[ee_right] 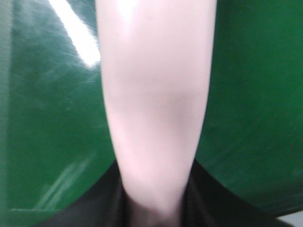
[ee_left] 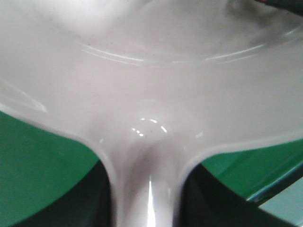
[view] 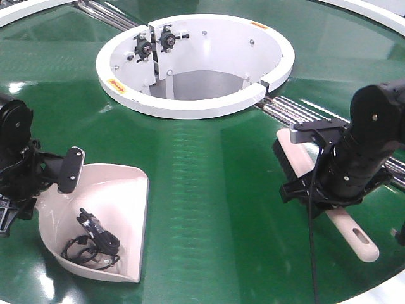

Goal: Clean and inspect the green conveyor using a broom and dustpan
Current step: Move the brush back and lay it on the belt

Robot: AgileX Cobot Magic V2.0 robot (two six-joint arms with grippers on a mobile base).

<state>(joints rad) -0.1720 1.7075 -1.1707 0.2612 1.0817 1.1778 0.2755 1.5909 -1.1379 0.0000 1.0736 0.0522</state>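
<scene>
The green conveyor fills the front view. The beige-pink dustpan lies at the lower left with a black tangled cable inside it. My left gripper is shut on the dustpan's handle; the left wrist view shows the pan narrowing into the handle between the dark fingers. The beige broom lies at the right, bristle end towards the steel rollers. My right gripper is shut on the broom's middle; the broom runs between the jaws in the right wrist view.
The white ring-shaped central housing sits at the back middle. Steel roller strips run out from it to the right and another strip to the far left. A white rim edges the belt at the lower right.
</scene>
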